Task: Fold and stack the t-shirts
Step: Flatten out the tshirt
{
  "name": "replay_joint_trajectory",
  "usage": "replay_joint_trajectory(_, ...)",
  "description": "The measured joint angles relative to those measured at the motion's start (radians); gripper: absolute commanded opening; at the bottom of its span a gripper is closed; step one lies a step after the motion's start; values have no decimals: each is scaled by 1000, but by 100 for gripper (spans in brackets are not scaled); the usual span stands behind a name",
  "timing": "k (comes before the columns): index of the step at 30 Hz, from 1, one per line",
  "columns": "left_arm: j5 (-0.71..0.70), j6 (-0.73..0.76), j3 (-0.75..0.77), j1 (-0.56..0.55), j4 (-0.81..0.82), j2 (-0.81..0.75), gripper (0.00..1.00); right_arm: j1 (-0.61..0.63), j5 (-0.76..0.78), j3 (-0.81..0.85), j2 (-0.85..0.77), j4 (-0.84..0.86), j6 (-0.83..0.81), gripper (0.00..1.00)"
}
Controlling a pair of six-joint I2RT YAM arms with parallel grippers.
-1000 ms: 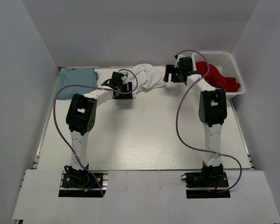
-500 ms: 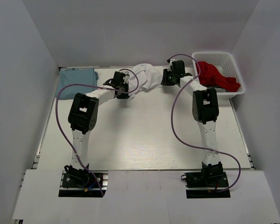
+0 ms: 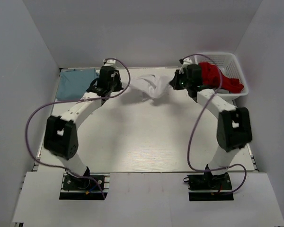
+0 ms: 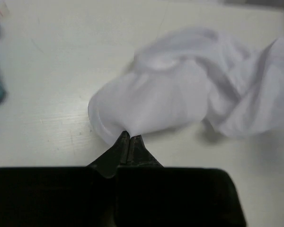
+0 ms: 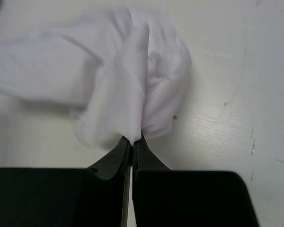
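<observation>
White t-shirt (image 3: pixel 149 84) sits bunched and crumpled at the far middle of the counter (image 3: pixel 146 137), strung between the two arms. The left gripper (image 4: pixel 130 139) has its fingers clenched on a rounded fold at the shirt's left end. The right gripper (image 5: pixel 132 140) has its fingers pinched together on a gathered fold at the right end. Both wrist views show cloth entering the closed tips and a soft shadow under the fabric; I cannot tell whether the sagging middle touches the counter. Light blue t-shirt (image 3: pixel 75 83) lies flat in the far-left corner, just beside the left arm's wrist and well apart from the white one. A white plastic basket (image 3: pixel 240 75) stands in the far-right corner with a red garment (image 3: pixel 217 77) heaped in it, close behind the right wrist. Purple cables (image 3: pixel 38 118) loop off both arms above the counter.
</observation>
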Motion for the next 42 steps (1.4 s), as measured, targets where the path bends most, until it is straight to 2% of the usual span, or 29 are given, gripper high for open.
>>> replay_joint_trajectory(5,-45,-21,-139,0,64,-346,0,10,58,-174,-418,94,-3,0)
replay_joint_trajectory(9,-73,-31,-206,-1,68,-603,0,9,89,-256,-672,109,-5,0)
replay_joint_trajectory(13,-71,-37,-209,-1,54,-817,0,10,108,-312,-888,53,-9,0)
replay_joint_trajectory(17,-60,-41,-179,-2,5,-1002,0,10,111,-285,-1073,-43,-10,0)
replay_joint_trajectory(24,69,-61,-29,10,-41,-1176,0,9,48,-134,-1215,-177,-3,0)
replay_joint_trajectory(30,146,-78,124,11,-74,-1191,0,9,-12,6,-1257,-203,13,0)
replay_joint_trajectory(38,137,-102,61,11,-96,-1174,0,7,-43,-15,-1217,-234,44,0)
replay_joint_trajectory(42,62,-117,19,10,-87,-1065,0,7,-21,-52,-1107,-216,62,0)
